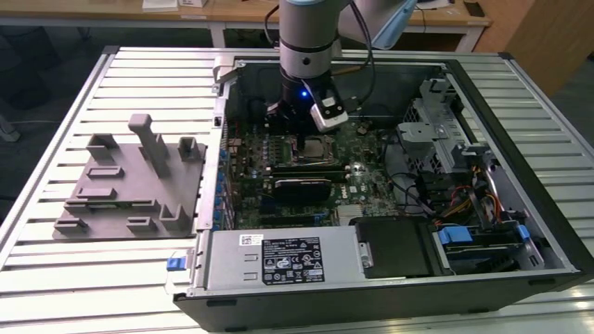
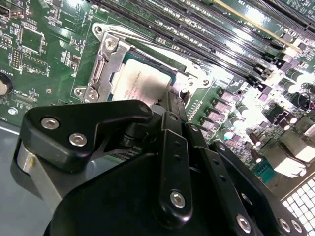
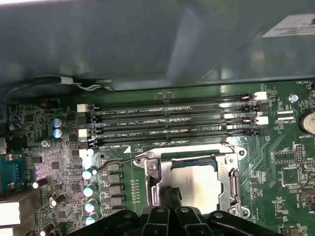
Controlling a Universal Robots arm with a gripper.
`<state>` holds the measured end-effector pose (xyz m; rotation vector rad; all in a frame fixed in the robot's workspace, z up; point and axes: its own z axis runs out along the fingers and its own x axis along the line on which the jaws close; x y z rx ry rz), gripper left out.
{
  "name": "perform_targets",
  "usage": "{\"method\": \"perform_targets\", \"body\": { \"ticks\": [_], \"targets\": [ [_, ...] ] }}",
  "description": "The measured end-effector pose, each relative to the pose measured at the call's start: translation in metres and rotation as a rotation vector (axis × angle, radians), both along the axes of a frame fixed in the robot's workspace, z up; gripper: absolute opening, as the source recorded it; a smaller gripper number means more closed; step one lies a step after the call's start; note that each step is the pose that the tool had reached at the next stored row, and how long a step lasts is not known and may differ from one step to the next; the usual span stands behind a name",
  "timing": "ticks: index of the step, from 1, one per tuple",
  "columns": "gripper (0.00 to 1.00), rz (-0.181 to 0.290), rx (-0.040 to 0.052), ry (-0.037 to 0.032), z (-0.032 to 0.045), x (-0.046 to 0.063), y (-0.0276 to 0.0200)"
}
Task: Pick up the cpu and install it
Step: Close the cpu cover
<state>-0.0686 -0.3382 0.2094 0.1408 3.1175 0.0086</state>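
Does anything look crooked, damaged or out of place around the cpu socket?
Nothing stands out. The cpu appears to lie flat and square inside the socket frame, and the gripper is close over one edge of it.

My arm [image 1: 307, 28] stood upright above my claw [image 1: 297, 136], its last grey segment vertical. My wrist [image 1: 304, 73] sat directly over the claw, and a small blue light [image 1: 304, 92] glowed on its lower end. The claw pointed straight down. In both wrist views my two black fingers [image 2: 173, 105] [image 3: 170, 196] lay drawn together side by side, with barely a sliver between the tips. Behind the fingers, my bolted black linkage bars [image 2: 172, 162] folded inward toward the claw's middle line.
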Motion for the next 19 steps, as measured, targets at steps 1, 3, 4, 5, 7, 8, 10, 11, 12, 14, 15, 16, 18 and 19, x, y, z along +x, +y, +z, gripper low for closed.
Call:
{"method": "perform_targets", "body": {
  "ticks": [1, 3, 4, 5, 7, 8, 10, 11, 12, 14, 15, 16, 18, 19],
  "targets": [
    [0.11, 0.000, 0.0000, 0.0000, 0.0000, 0.0000, 0.0000],
    [0.11, 0.000, 0.0007, -0.0001, -0.0002, -0.0003, 0.0000],
    [0.11, 0.000, 0.0020, -0.0002, -0.0005, -0.0007, 0.0000],
    [0.11, 0.002, 0.0030, -0.0003, -0.0009, -0.0010, 0.0000],
    [0.11, 0.011, 0.0038, -0.0001, -0.0017, -0.0018, 0.0000],
    [0.11, 0.019, 0.0042, -0.0001, -0.0023, -0.0021, 0.0000],
    [0.11, 0.036, 0.0069, 0.0000, -0.0037, -0.0028, 0.0000],
    [0.11, 0.047, 0.0099, -0.0001, -0.0045, -0.0031, 0.0000],
    [0.11, 0.056, 0.0132, -0.0001, -0.0052, -0.0034, 0.0000],
    [0.11, 0.073, 0.0245, -0.0003, -0.0066, -0.0042, 0.0000],
    [0.11, 0.080, 0.0300, -0.0004, -0.0071, -0.0045, 0.0000],
    [0.11, 0.085, 0.0340, -0.0005, -0.0074, -0.0048, -0.0001],
    [0.11, 0.091, 0.0380, -0.0006, -0.0080, -0.0053, -0.0003],
    [0.11, 0.093, 0.0391, -0.0007, -0.0084, -0.0056, -0.0005]
  ]
}}
